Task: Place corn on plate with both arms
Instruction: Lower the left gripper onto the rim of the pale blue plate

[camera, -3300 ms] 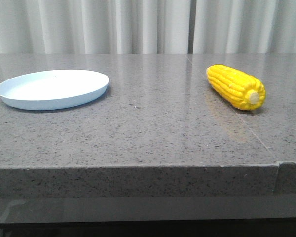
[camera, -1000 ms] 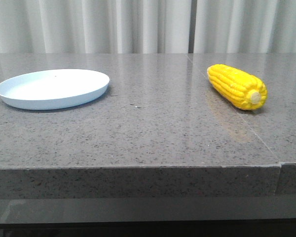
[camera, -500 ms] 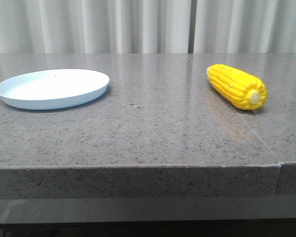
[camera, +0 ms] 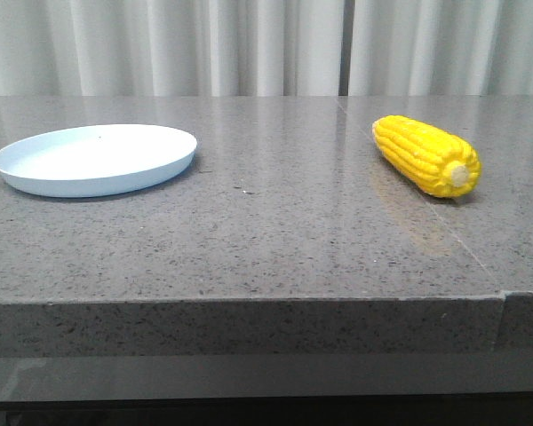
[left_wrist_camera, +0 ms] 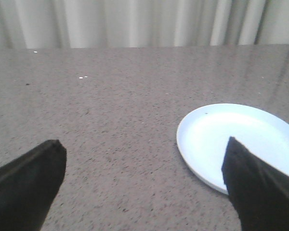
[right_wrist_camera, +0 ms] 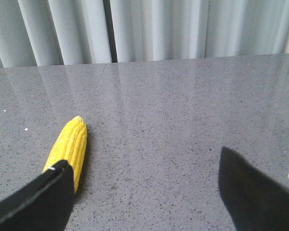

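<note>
The yellow corn (camera: 425,155) lies on the grey stone table at the right, its pale stub end toward the camera. The pale blue plate (camera: 96,158) sits at the left, with nothing on it. Neither gripper shows in the front view. In the left wrist view my left gripper (left_wrist_camera: 144,154) is open, its fingers wide apart over bare table, and the plate (left_wrist_camera: 207,134) lies partly behind one finger. In the right wrist view my right gripper (right_wrist_camera: 144,168) is open too, and the corn (right_wrist_camera: 69,144) lies just beyond one fingertip, outside the gap.
The grey speckled tabletop (camera: 275,231) has a front edge close to the camera and a seam (camera: 435,222) running under the corn. White curtains (camera: 266,44) hang behind the table.
</note>
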### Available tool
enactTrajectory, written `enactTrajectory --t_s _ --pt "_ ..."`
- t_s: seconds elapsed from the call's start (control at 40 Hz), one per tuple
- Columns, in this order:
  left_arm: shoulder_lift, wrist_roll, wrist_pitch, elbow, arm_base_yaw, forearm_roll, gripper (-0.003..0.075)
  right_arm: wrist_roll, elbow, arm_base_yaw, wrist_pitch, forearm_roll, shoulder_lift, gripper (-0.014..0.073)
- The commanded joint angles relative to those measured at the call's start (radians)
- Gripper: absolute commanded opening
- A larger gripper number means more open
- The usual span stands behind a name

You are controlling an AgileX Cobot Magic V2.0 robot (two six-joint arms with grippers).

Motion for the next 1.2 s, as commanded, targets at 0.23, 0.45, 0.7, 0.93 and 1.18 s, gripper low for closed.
enactTrajectory --t_s 0.23,0.45,0.7,0.93,1.18 --pt "0.507 0.001 0.28 -0.421 -0.13 -0.018 0.0616 -0.009 -0.039 -0.006 -0.086 -0.007 0.014 0.0634" --pt "0.794 0.001 0.497 -0.668 -0.13 -0.062 0.0616 -0.009 -0.039 -0.006 -0.086 -0.007 0.014 0.0634" --pt "1.0 0.001 0.544 -0.772 -0.13 -0.066 0.0616 -0.009 -0.039 -0.006 -0.086 -0.007 0.014 0.0634" --pt "1.075 0.001 0.533 -0.781 -0.13 -0.085 0.0615 -0.009 -0.039 -0.006 -0.086 -0.007 0.014 0.0634" --pt "1.079 0.001 0.533 -0.792 -0.13 -0.101 0.0463 -0.009 -0.039 -0.006 -0.086 -0.007 0.014 0.0634"
